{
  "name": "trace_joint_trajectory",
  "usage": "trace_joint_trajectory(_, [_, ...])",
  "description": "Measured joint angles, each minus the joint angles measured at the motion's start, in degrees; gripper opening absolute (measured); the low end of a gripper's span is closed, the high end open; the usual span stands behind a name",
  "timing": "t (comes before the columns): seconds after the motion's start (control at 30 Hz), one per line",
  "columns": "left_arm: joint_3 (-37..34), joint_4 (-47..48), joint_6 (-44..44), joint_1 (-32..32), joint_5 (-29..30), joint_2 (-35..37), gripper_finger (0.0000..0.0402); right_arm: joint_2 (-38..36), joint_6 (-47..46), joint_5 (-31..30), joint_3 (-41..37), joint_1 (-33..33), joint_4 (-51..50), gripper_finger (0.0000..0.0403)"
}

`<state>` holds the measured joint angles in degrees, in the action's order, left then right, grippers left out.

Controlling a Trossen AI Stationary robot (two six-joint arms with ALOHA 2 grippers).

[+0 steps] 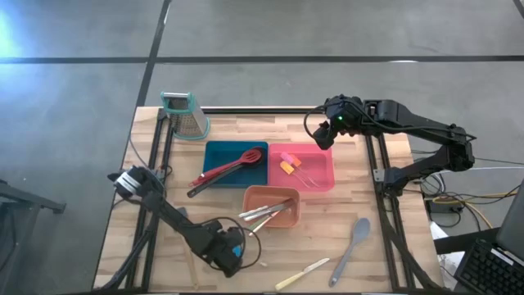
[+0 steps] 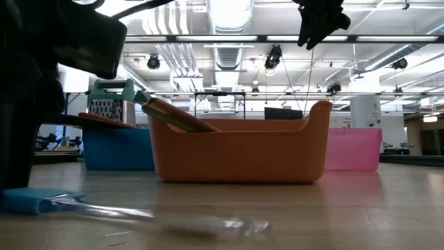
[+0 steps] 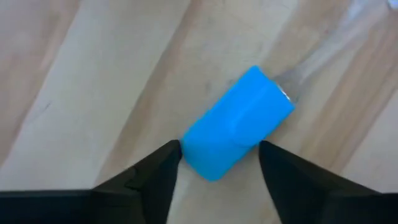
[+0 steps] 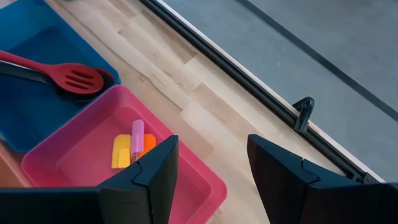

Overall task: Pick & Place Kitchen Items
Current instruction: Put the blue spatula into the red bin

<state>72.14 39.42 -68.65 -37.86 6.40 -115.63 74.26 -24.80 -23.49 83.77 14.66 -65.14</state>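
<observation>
1. A blue-headed spatula [image 3: 239, 121] lies flat on the wooden table [image 1: 360, 197], nearest the lens in the left wrist view and the low view [image 2: 31, 200]. Its clear handle runs away from the head along the boards.
2. The left gripper [image 1: 232, 248] is down at the table's front edge, over that blue head. Its two dark fingers [image 3: 158, 171] straddle the head's near end, one on each side; the jaws stand partly apart (whether the pads already touch the head cannot be told).
3. The right gripper [image 1: 325, 131] hangs above the table's far right part, just beyond the pink tray [image 1: 327, 168]. Its jaws stand partly open and hold nothing.
4. The pink tray holds small spatulas with yellow, pink and orange heads [image 4: 130, 148].
5. The blue tray [image 1: 214, 152] holds a red slotted spoon [image 4: 78, 79] and a black utensil [image 1: 214, 179], whose handle end juts over the tray's front rim.
6. The orange tray [image 1: 286, 220] holds several metal knives [image 1: 266, 211], leaning with their handles over the left rim.
7. On the bare table to the right lie a grey spoon [image 1: 352, 239] and, nearer the front edge, a pale yellow-handled knife [image 1: 301, 273].
8. A metal box grater [image 1: 187, 115] with a teal top stands at the far left corner.
</observation>
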Motion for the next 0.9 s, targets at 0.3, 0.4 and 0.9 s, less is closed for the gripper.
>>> trace_joint_trajectory(0.3, [-0.8, -5.97, 2.02, 0.11, -2.42, -0.11, 0.0015, 0.0, 0.32, 0.0, 0.0, 0.04, 0.04, 0.0187])
trace_joint_trajectory(0.4, [-0.09, -7.16, 3.27, 0.06, -2.83, -0.11, 0.0007, 0.0, 0.95, 0.0, 0.0, 0.04, 0.23, 0.0187])
trace_joint_trajectory(0.9, [1.67, -2.76, 1.94, -0.07, -1.39, 4.19, 0.0002, 0.0, 1.93, -0.02, 0.0, 0.02, 0.68, 0.0187])
